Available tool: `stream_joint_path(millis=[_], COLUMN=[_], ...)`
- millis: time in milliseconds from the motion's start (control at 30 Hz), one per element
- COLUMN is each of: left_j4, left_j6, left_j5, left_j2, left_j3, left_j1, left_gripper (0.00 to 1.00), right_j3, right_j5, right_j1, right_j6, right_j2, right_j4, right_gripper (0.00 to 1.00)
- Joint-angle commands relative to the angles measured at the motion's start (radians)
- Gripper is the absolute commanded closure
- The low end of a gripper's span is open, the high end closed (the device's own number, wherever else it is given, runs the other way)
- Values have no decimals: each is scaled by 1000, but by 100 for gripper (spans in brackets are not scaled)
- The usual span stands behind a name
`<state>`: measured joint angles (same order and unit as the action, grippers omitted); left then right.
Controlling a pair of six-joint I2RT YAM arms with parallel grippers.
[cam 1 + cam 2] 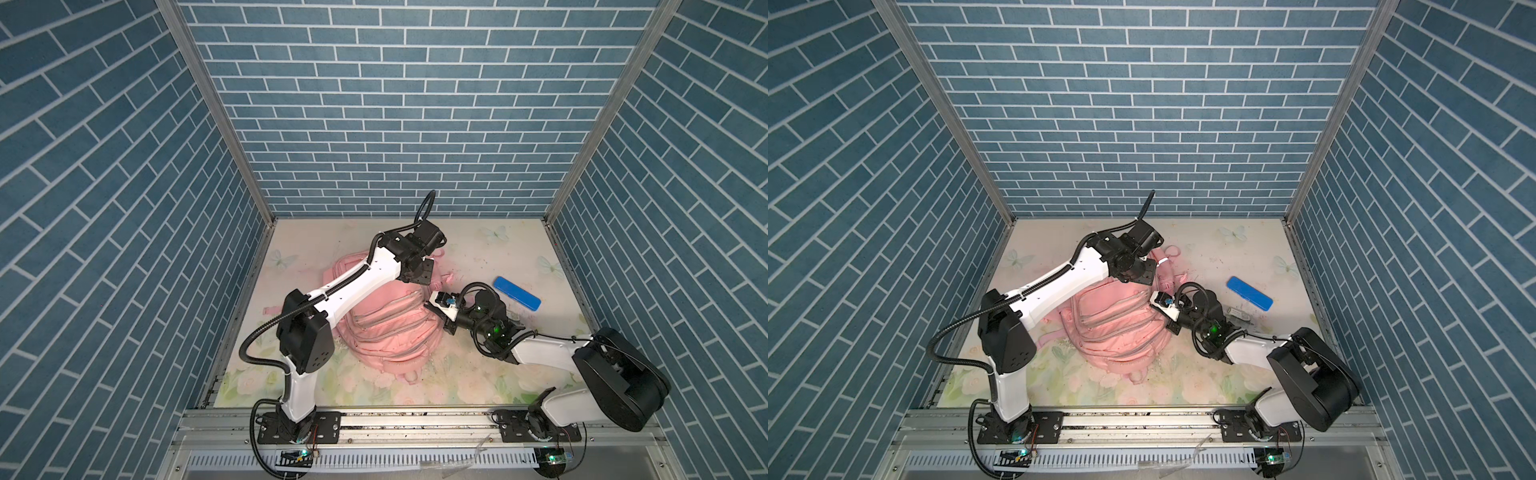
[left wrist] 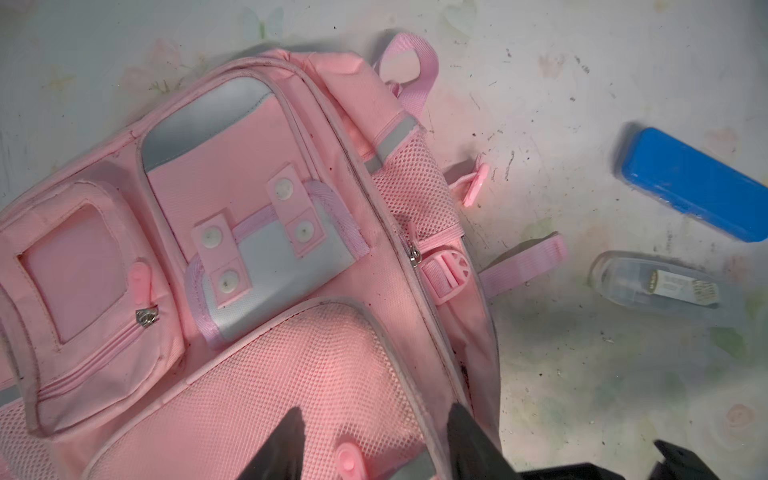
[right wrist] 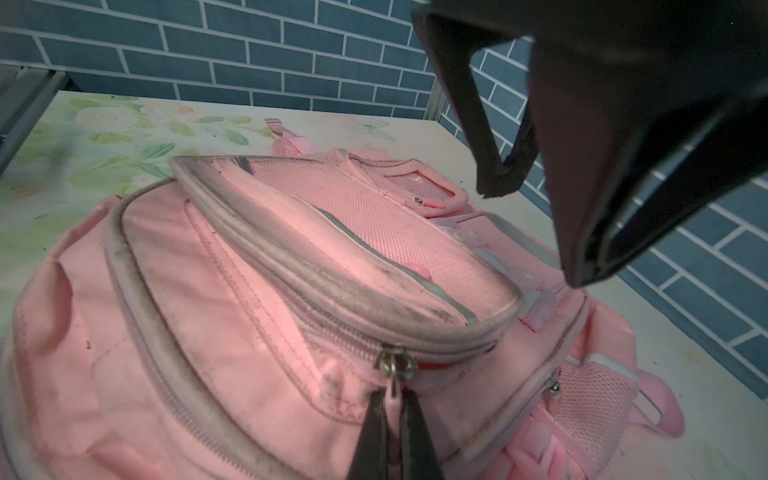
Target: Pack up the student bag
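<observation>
The student bag (image 1: 386, 328) (image 1: 1117, 328) is a big pink backpack lying flat mid-table with its front pockets facing up. My right gripper (image 3: 394, 395) is shut on the pink pull tab of a zipper slider (image 3: 395, 365) on the bag's front pocket; in both top views it sits at the bag's right side (image 1: 428, 305) (image 1: 1152, 301). My left gripper (image 2: 376, 415) hangs open just above the bag's mesh pocket (image 2: 291, 374), with a pink zipper pull (image 2: 349, 461) lying loose between its fingers. In a top view this gripper (image 1: 419, 270) is over the bag's far end.
A blue flat case (image 1: 517, 293) (image 1: 1250, 293) (image 2: 698, 183) lies on the floral table right of the bag. A clear plastic pouch (image 2: 656, 284) (image 1: 1239, 313) lies beside it, close to the right arm. Brick-pattern walls enclose three sides.
</observation>
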<state>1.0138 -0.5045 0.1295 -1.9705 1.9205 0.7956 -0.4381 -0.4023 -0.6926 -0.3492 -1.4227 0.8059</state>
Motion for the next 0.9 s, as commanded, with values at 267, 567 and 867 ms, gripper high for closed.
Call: stream_joint_path(millis=[267, 567, 867], left_j4=[361, 242, -108], left_j6=[-22, -76, -291], left_j5=[92, -119, -323], left_j2=[-273, -261, -193], left_j3=[313, 302, 267], left_j1=[67, -19, -123], left_gripper=[44, 100, 100], right_j3=[38, 9, -76], right_j5=[75, 63, -140], right_j1=[-26, 27, 66], right_j6=[-72, -100, -135], right_j2=[14, 49, 65], right_j4=[118, -6, -203], right_gripper=[100, 100, 100])
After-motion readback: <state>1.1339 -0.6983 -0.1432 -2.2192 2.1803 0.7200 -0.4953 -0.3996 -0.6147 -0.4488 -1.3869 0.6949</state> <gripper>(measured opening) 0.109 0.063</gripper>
